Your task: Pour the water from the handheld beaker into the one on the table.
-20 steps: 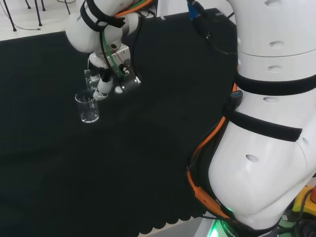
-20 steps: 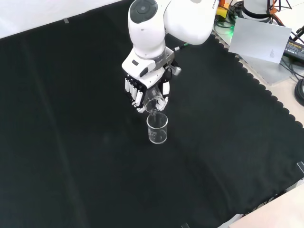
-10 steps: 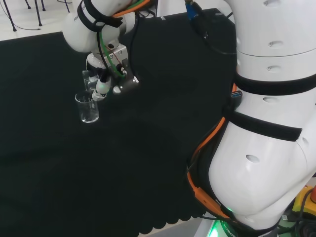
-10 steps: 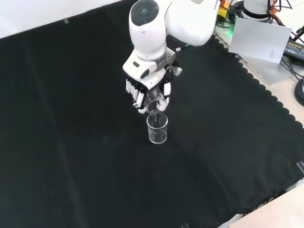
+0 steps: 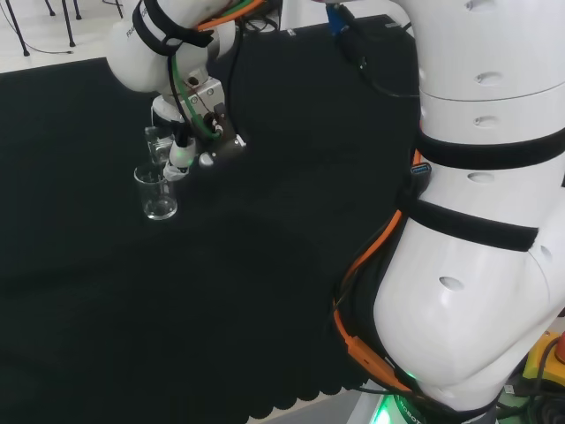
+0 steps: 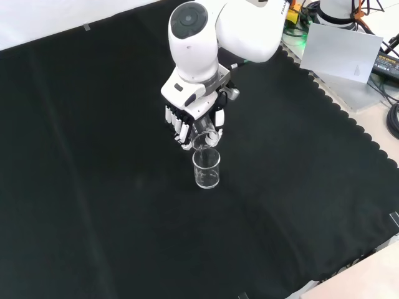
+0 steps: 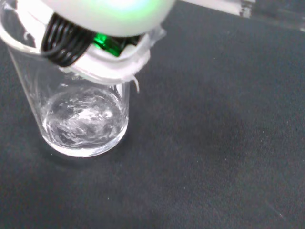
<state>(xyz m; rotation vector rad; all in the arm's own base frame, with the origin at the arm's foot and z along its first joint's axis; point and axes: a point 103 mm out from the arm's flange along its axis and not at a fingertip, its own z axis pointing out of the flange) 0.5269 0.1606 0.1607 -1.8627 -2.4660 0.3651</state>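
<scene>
Fingers [image 6: 181,128] curled round the handheld beaker [image 6: 202,129], thumb side on the other wall, so the hand [image 6: 190,121] is clamped on the glass and nothing else. Handheld beaker tipped, its long axis leaning down toward the table beaker [image 6: 206,169]; in the front view its lip sits just above the table beaker's rim, on the far side of that rim, and whether lip and rim touch I cannot tell. Table beaker stands upright on the black cloth [image 6: 93,187], directly below and a little nearer the front camera than the hand. In the head view the hand [image 5: 190,146] is above and slightly right of the table beaker [image 5: 157,192], with the handheld beaker [image 5: 157,146] right over its mouth. Wrist view shows the table beaker [image 7: 81,119] close up with a shallow layer of water in the bottom, surface rippled, so the pour looks under way; how much is left in the handheld beaker is not readable. Key relation: receiver lies straight down from the fingers along the tipped beaker's spout line, so a further tilt about that lip should keep the stream inside the rim; sideways drift away from the table beaker would put water on the cloth.
</scene>
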